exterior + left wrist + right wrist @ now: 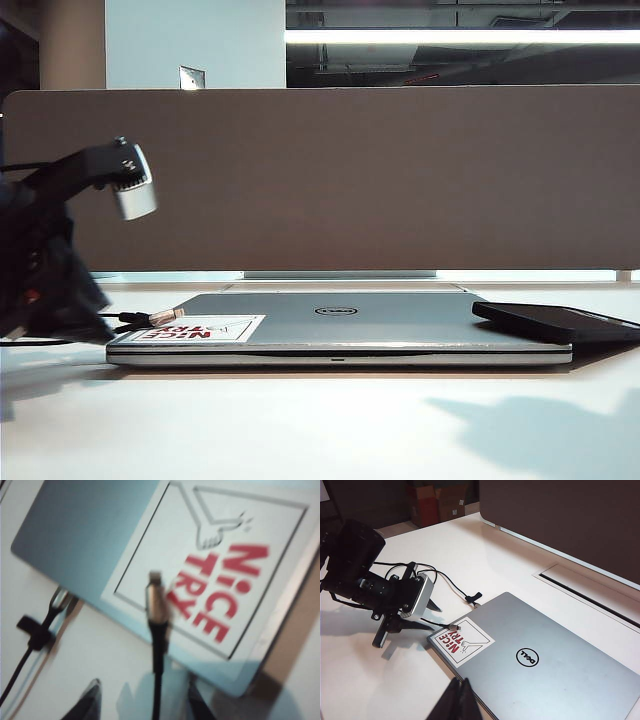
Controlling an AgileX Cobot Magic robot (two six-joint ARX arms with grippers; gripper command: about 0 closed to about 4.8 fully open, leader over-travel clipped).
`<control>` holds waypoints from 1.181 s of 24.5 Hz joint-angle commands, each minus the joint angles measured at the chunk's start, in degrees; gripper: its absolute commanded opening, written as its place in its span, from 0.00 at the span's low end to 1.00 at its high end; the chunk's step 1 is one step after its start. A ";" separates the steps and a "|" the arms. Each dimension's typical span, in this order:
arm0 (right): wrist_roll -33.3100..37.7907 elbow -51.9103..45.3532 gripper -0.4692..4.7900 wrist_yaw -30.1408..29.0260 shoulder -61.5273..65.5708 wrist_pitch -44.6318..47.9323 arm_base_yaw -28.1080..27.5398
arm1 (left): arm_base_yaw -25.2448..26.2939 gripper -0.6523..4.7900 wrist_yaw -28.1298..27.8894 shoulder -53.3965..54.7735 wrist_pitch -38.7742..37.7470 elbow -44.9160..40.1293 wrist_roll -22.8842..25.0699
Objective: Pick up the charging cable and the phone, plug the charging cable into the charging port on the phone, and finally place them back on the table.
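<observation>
left gripper (427, 615): half open astride charging cable (158, 625) (ungrasped) | right gripper (459, 700): closed, empty

Wide open white counter (320, 430) in front of the closed silver Dell laptop (400, 322), loads of room there. The tall grey-brown divider panel (350, 180) blocks the back. The left gripper (422, 616), jaws spread, crowds the laptop's stickered corner; the right gripper (457, 700), pinched closed, hovers above the front.

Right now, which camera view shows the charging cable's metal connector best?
The left wrist view: the connector fills mid-frame, lying on the laptop's sticker. The exterior view shows it small at the laptop's edge; the right wrist view shows it tiny.
</observation>
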 commanded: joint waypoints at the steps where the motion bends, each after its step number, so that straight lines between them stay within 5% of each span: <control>1: 0.02 0.15 0.08 -0.09 -0.22 1.36 -0.07 | 0.57 0.50 0.28 -0.09 0.02 -0.04 -0.07; 29: 0.02 0.15 0.08 -0.07 -0.20 1.46 -0.07 | 0.50 0.50 0.33 6.60 8.61 -0.07 -0.20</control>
